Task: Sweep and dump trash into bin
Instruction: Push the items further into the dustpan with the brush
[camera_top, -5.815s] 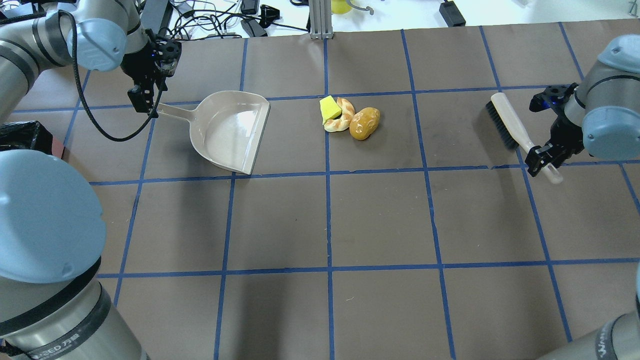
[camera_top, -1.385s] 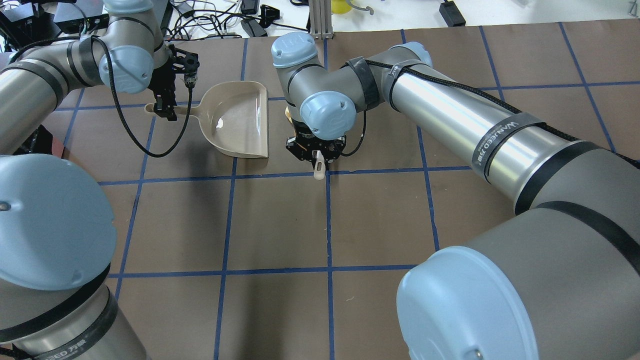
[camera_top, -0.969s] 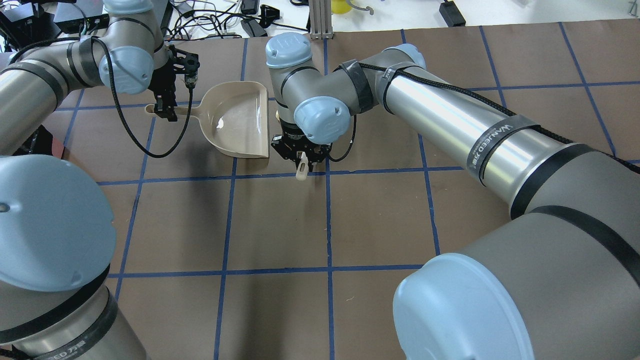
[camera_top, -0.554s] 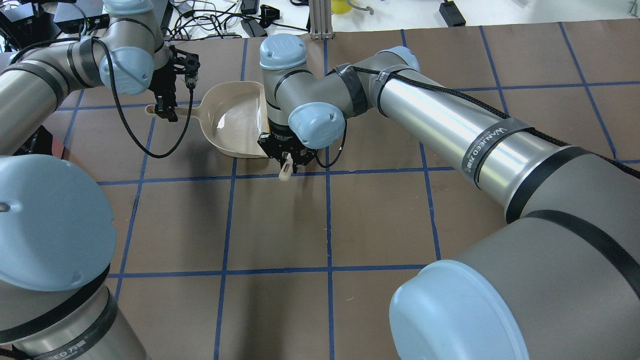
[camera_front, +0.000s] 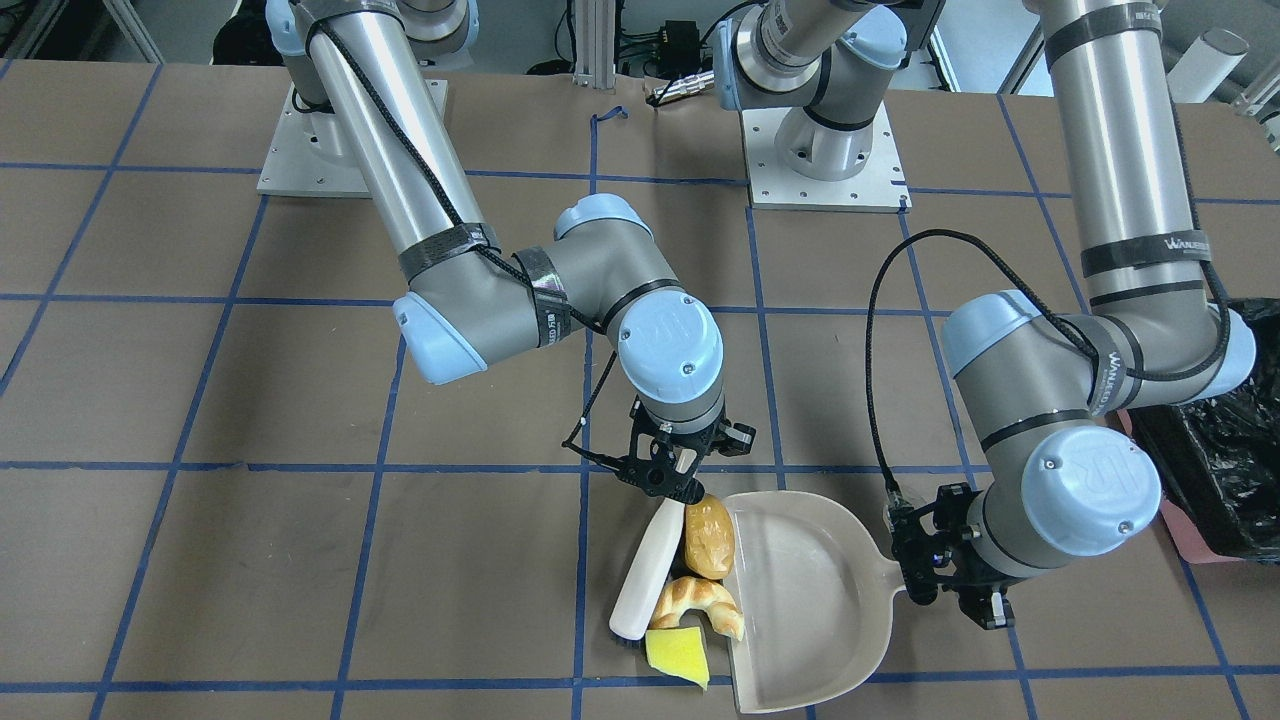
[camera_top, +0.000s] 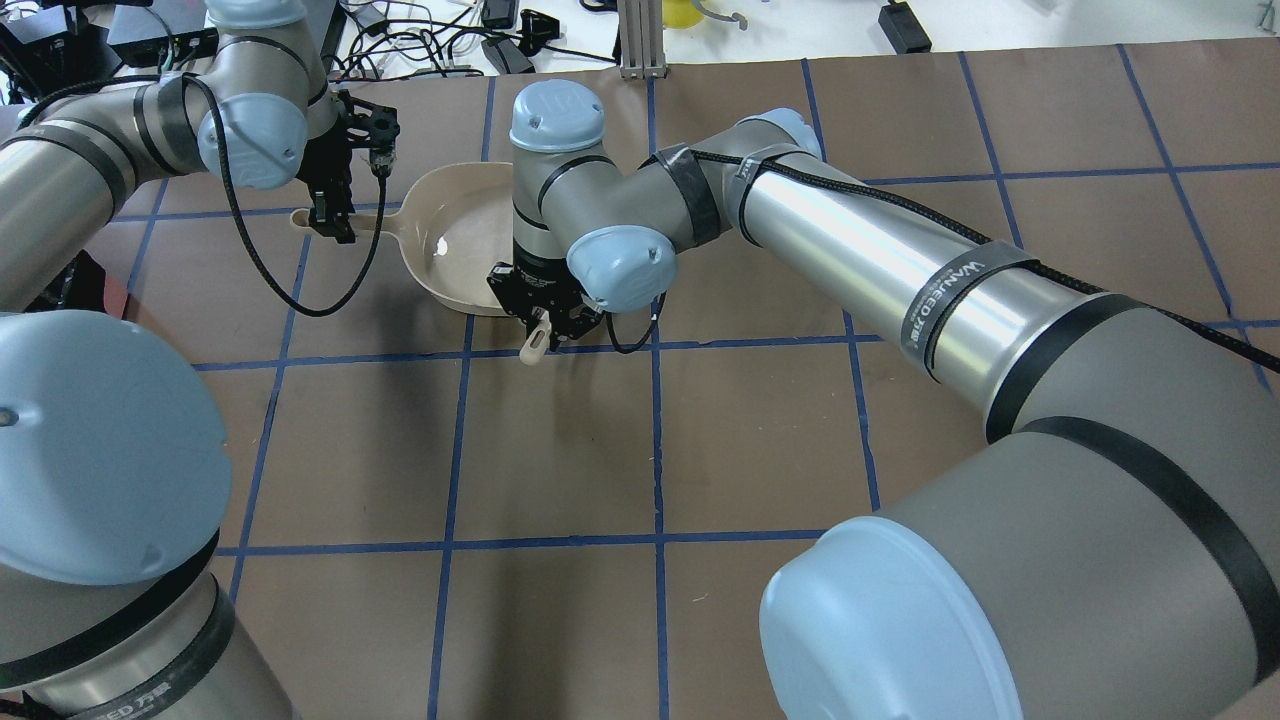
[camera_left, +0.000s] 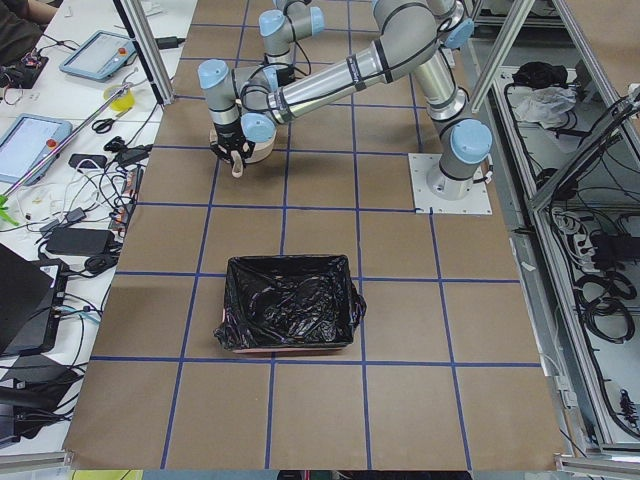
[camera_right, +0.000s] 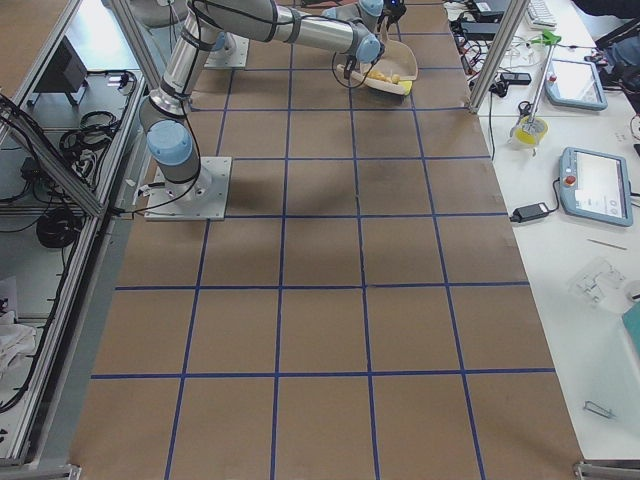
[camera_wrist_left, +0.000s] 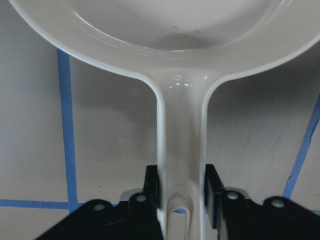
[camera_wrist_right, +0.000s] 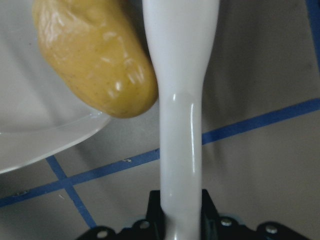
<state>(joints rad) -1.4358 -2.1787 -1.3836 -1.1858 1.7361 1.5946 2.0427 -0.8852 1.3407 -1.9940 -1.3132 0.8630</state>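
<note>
Brown counter (camera_front: 200, 380), blue tape grid (camera_front: 380, 470), desks (camera_left: 60, 120) beyond, trash (camera_front: 695, 600) in a row lengthwise along dustpan (camera_front: 810, 600) mouth, left pincer (camera_wrist_left: 182, 187) clamping dustpan handle, right pincer (camera_wrist_right: 181, 205) clamping brush (camera_wrist_right: 180, 75).

We find the widest free room over the tabletop (camera_top: 760, 450) toward its right end and both right corners. The crowded patch lies by the operators' edge, left of the middle. There the dustpan (camera_front: 800, 590) lies flat, with the left hand (camera_wrist_left: 181, 187) clamped on its handle. The brush (camera_front: 645, 575), gripped by the right hand (camera_front: 672, 480), slants down just beside the pan's lip. The potato lump (camera_front: 708, 535), croissant (camera_front: 700, 600) and sponge (camera_front: 677, 655) fill the slit between them, so no hand fits there. The right arm (camera_top: 900, 270) slants across the middle from the robot's edge. The bin (camera_left: 290, 300) sits near the left end, well apart from the dustpan, with open tabletop between them.
</note>
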